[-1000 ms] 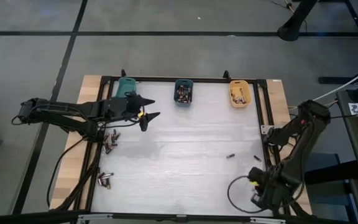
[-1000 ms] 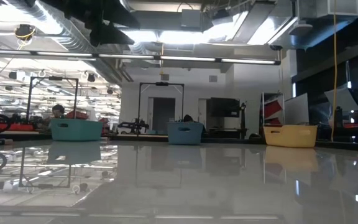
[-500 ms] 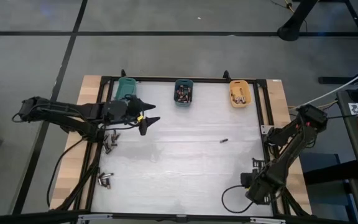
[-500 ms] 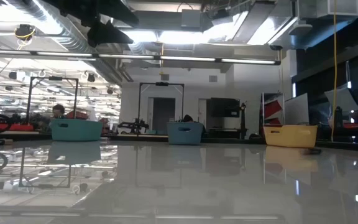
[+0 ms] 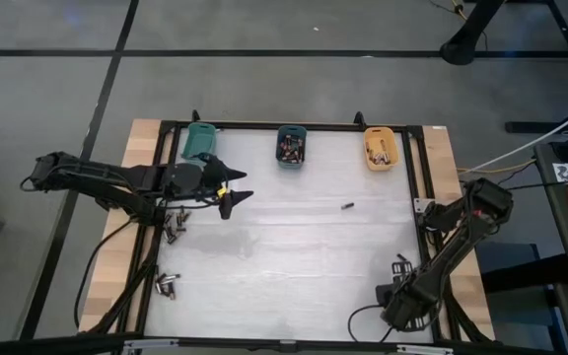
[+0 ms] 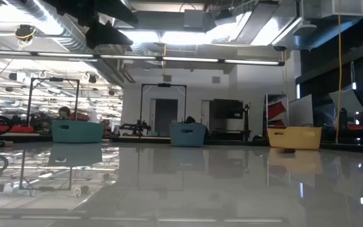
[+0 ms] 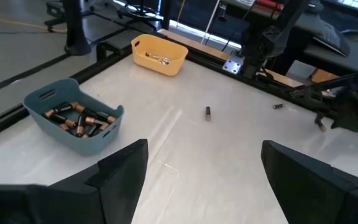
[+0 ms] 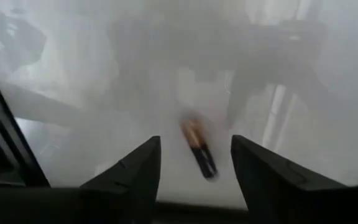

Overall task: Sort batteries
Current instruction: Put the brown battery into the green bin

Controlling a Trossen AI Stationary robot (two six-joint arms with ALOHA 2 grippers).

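Observation:
Loose batteries lie on the white table: one alone (image 5: 347,206) short of the orange bin (image 5: 381,148), two by the right rail, and two clusters at the left (image 5: 174,225) (image 5: 167,285). My right gripper (image 8: 194,163) points down at the near right corner, open. Its fingers stand on either side of one battery (image 8: 199,148) lying on the table, without touching it. My left gripper (image 5: 230,192) hangs open above the far left part, near the teal bin (image 5: 200,140). The blue bin (image 7: 73,118) holds several batteries.
Three bins stand in a row along the far edge: teal, blue (image 5: 291,146) and orange (image 7: 159,55). A black rail frame (image 5: 420,197) borders the table. The middle of the table (image 5: 284,256) is bare white surface.
My right gripper has sunk toward the table at the near right corner, its arm folding lower. The lone battery has travelled across the table from right of the middle toward the far edge and the orange bin.

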